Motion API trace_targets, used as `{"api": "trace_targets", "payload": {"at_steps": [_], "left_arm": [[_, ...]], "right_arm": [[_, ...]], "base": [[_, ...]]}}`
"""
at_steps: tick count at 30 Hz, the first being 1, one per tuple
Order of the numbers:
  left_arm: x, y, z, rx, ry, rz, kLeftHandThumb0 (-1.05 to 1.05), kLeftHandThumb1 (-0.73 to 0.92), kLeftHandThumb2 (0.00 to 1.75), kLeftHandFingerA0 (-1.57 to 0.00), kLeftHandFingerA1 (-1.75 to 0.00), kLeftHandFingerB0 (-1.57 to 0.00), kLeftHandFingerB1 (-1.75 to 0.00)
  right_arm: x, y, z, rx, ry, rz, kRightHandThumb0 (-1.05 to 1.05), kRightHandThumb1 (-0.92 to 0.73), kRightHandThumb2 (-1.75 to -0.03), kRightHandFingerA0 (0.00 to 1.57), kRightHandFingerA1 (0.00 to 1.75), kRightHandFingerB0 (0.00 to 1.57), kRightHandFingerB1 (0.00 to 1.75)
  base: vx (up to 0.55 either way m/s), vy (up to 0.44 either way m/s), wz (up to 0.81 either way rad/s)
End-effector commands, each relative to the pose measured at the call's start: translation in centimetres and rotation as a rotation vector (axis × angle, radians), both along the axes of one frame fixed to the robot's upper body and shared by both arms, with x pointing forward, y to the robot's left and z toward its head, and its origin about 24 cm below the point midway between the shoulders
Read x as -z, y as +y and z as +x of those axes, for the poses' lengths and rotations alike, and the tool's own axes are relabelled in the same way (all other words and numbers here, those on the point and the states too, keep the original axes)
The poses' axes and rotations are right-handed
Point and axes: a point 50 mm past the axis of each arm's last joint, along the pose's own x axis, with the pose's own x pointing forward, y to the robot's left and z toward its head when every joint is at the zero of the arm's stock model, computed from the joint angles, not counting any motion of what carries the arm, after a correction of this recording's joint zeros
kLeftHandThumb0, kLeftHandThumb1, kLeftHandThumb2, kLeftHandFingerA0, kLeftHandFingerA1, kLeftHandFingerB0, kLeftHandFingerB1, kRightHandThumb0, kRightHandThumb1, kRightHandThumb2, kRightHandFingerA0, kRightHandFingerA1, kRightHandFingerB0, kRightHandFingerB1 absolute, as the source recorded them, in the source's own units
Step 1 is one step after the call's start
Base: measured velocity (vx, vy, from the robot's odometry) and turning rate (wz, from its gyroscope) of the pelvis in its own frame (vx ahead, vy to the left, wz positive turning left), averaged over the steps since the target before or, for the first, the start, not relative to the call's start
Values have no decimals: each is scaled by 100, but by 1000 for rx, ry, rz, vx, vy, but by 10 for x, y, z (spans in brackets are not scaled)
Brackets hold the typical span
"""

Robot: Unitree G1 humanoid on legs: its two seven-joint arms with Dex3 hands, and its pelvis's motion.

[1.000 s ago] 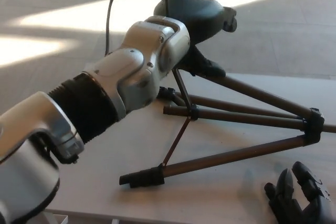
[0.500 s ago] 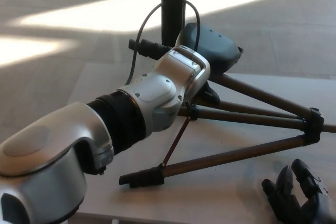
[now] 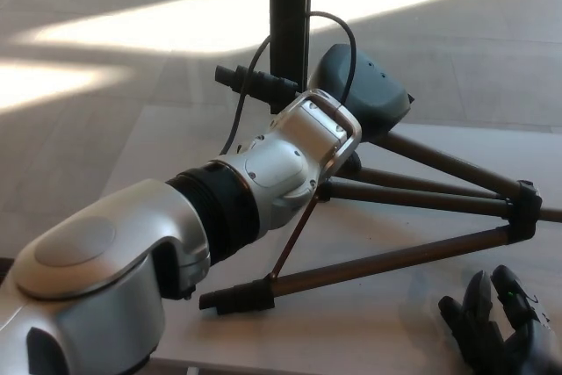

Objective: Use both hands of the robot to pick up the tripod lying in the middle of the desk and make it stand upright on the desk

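Note:
The tripod point(image 3: 413, 199) lies on the light desk point(image 3: 369, 322) with its brown legs spread toward the left. One black foot point(image 3: 233, 298) points to the front left, and a thin brace point(image 3: 294, 234) runs up to the hub. My left arm point(image 3: 272, 173) reaches across from the lower left. Its dark hand point(image 3: 364, 85) sits at the tripod's far leg, and its grip is hidden. A black column point(image 3: 290, 15), with the far leg's black foot in front of it, rises just behind the hand. My right hand point(image 3: 500, 331) rests open at the desk's front right, apart from the legs.
A black cable point(image 3: 255, 85) loops from my left wrist past the column. The leg clamps point(image 3: 527, 208) sit near the right edge of the picture. Beyond the desk's far edge is a grey floor point(image 3: 105, 41) with bright sun stripes.
My left arm has moved down and to the right, and its hand has come down from beside the column to the tripod's far leg. The legs and my right hand have barely moved.

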Motion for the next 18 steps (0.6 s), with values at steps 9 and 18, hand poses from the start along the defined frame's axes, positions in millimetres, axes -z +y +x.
{"api": "trace_targets", "payload": {"at_steps": [9, 18], "left_arm": [[27, 5, -2, 32, -100, 55, -31, 55, 58, -98, -137, -58, -44], [55, 12, -6, -28, -58, 171, -28, 54, 57, -97, -126, -55, -43]], "right_arm": [[4, 39, 0, 88, 64, 227, -66, -61, -96, 33, 77, 11, 50], [-1, 43, 0, 92, 58, 247, -63, -62, -94, 36, 82, 14, 49]], "base": [[0, 0, 0], [0, 0, 0]]}}
